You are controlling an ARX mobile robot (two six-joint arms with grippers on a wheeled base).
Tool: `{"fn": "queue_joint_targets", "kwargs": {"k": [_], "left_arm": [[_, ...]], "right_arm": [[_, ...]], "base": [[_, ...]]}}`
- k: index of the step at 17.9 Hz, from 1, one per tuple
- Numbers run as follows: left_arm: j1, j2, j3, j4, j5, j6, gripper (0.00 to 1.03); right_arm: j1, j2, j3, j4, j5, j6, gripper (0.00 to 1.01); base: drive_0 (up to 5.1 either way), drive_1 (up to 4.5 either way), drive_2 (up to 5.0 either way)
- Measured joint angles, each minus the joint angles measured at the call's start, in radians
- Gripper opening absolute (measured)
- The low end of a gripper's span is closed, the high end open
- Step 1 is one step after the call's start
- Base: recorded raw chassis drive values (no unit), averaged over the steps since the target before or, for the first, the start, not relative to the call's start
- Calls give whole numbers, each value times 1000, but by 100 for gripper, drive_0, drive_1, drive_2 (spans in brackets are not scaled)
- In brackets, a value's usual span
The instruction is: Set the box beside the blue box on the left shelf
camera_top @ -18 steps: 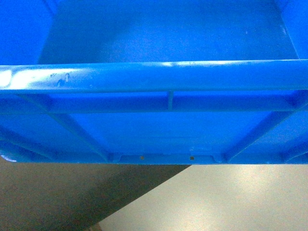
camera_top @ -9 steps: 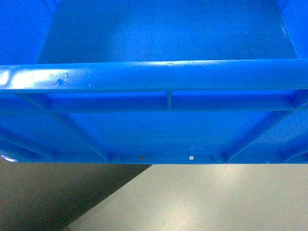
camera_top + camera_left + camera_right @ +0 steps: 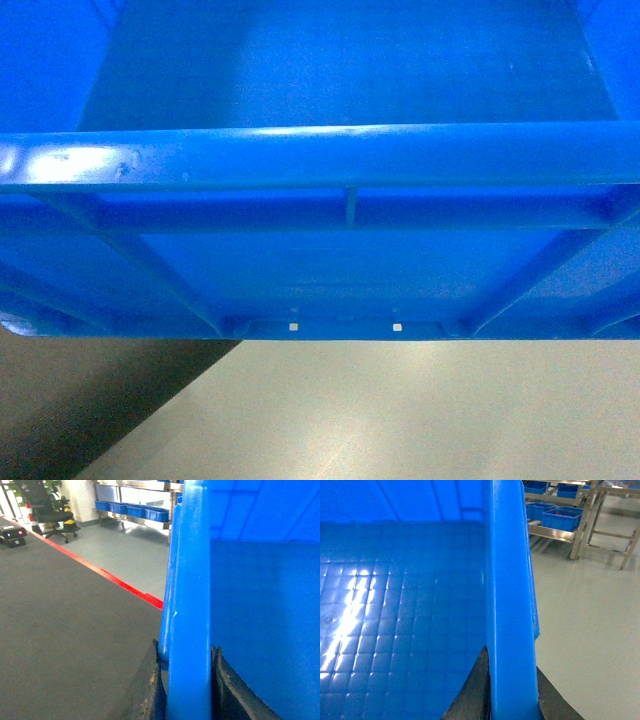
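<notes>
A: Where's the box [image 3: 330,160]?
B: Carried off the floor [image 3: 420,420], filling the head view. The left gripper [image 3: 186,680] is clamped on its left rim, the right gripper [image 3: 512,685] on its right rim, one finger each side of the wall.
A: Risks?
B: I'd judge uneven arm motion could twist a rim loose.
A: And the goal?
B: Shelving [image 3: 580,510] with blue bins [image 3: 130,510] shows far off; which shelf is the left one I can't tell.
</notes>
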State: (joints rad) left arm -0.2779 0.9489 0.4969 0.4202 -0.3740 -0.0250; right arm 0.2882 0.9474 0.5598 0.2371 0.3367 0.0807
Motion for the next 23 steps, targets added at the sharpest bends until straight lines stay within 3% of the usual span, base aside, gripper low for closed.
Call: {"fn": "queue_joint_targets", "kwargs": {"k": [23], "left_arm": [[0, 0, 0, 0, -1, 2, 18]], "right_arm": [[0, 0, 0, 0, 0, -1, 8]], "base": [[-153, -153, -153]]}}
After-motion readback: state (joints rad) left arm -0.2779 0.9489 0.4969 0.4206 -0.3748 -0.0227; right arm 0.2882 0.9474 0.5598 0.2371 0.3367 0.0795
